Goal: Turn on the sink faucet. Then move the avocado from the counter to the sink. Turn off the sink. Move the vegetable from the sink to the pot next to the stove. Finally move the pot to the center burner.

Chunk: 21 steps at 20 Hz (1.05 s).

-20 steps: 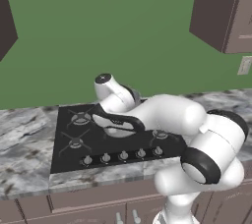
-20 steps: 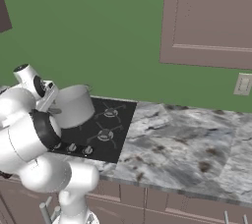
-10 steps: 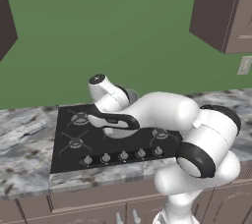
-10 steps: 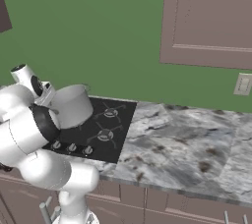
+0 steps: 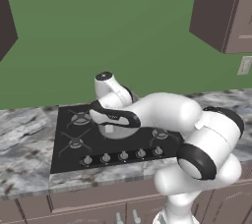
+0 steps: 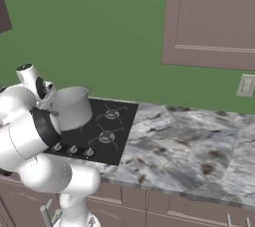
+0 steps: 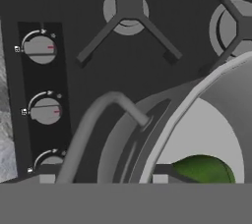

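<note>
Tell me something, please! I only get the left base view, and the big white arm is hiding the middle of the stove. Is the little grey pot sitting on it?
Observer: Yes. In the right base view the small round pale grey metal pot stands upright on the flat black cooktop, to the left of two bare burners.
Operator: Is anything inside it?
Observer: The hand view looks down into it, and the small round dark-green avocado lies on the pot's bottom.
Operator: Does the pot have a handle?
Observer: Yes. The hand view shows a thin grey loop handle arching out from the rim, on the side towards the round silver knobs.
</note>
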Available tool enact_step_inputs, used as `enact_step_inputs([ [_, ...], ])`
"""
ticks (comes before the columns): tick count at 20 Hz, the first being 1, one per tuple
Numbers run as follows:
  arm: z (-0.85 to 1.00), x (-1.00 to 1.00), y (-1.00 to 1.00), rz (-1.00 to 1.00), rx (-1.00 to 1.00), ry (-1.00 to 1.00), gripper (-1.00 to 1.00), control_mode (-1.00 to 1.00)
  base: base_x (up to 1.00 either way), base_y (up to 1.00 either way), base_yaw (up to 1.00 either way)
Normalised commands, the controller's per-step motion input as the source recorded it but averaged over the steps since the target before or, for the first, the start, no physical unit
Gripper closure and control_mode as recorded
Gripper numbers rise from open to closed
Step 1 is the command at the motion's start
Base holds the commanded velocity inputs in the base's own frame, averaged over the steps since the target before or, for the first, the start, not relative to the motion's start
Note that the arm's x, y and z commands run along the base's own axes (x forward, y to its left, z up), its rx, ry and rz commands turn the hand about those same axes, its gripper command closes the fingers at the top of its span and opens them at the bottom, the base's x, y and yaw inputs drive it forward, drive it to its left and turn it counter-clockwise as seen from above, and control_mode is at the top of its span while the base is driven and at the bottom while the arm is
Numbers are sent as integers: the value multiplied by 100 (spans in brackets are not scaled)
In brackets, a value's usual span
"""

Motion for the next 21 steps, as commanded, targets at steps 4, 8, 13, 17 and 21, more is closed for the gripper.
enact_step_inputs([
  [4, -4, 0, 0, 1, 4, 0, 100, -100, 0, 0, 0],
  [8, -17, 0, 0, 0, 3, 0, -100, -100, 0, 0, 0],
  [13, -4, 0, 0, 0, 3, -1, -100, -100, 0, 0, 0],
  [17, 8, 0, 0, 0, 1, -9, -100, -100, 0, 0, 0],
  [21, 35, 0, 15, 0, -5, -7, -100, -100, 0, 0, 0],
])
